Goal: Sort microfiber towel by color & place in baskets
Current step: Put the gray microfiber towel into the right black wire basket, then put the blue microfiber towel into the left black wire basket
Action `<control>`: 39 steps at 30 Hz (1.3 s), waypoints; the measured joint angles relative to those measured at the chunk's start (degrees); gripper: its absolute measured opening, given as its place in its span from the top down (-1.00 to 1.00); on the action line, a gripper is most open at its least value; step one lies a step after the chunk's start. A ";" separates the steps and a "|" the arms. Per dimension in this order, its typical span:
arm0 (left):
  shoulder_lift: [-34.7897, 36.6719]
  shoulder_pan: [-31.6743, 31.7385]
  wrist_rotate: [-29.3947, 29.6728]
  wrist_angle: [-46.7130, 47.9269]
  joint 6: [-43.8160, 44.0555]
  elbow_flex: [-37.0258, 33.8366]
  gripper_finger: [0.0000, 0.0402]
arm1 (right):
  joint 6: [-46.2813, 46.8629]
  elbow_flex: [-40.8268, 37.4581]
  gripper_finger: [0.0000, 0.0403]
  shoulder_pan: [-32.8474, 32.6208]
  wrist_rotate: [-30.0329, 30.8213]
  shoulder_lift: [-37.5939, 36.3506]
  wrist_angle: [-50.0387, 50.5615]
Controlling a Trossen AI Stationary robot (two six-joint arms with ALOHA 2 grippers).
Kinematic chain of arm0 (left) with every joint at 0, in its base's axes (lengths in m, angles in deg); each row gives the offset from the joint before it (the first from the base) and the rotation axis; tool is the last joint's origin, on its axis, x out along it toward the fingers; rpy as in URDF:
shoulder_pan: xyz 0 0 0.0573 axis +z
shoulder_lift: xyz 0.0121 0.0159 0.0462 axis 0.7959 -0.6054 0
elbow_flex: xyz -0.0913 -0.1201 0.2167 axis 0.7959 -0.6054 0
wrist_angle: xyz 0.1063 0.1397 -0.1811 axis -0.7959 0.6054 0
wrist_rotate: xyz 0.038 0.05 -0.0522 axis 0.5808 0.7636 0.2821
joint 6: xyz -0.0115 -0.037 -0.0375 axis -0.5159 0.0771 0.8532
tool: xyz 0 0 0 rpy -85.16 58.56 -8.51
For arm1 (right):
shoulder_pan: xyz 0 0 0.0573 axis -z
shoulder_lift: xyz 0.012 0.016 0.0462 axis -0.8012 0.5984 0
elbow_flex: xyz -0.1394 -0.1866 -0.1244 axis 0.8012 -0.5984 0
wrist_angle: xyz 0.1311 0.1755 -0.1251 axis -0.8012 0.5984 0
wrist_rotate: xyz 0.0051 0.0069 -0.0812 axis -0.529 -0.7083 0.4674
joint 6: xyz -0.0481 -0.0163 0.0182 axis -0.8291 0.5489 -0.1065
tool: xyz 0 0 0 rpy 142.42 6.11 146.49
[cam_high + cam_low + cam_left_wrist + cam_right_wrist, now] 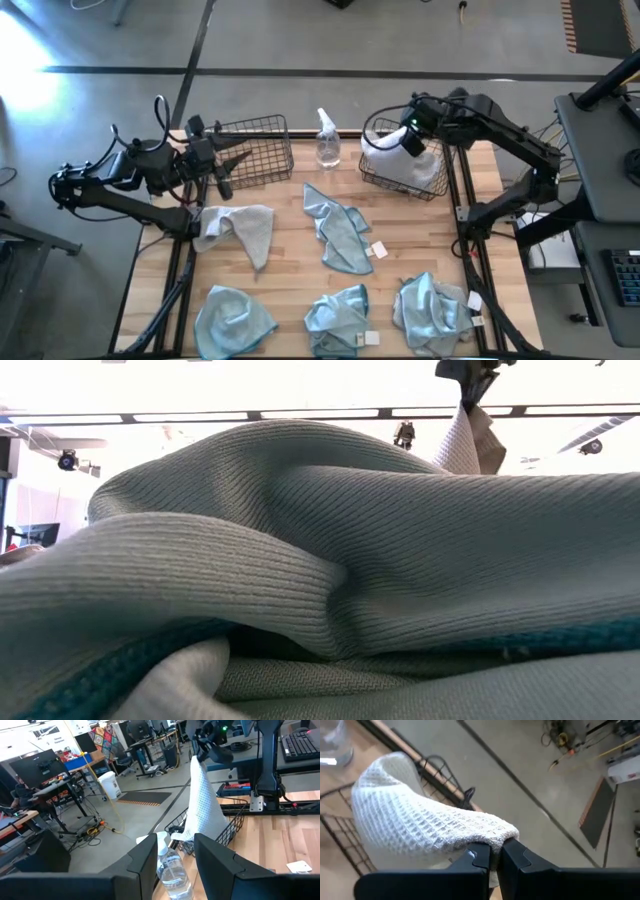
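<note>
Towel [202, 802] hangs lengthwise downward from right hand [202, 751] into basket [235, 827].

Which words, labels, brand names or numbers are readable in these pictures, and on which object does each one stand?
No text is readable.
Small white tags on the light teal-blue microfiber towels: too small to read.
Clear plastic spray bottle: no legible label.
Paper signs on the room's back wall: too blurred to read.

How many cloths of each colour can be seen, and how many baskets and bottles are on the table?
Teal-blue cloths: 4
Pale grey-white cloths: 2, one on the table, one held by the right gripper over the right basket
Baskets: 2
Spray bottle: 1
Total: 9
</note>
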 joint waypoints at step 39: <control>0.72 0.02 -0.28 4.62 0.51 0.00 0.43 | 12.40 -9.06 0.65 -3.50 -30.81 0.95 -0.98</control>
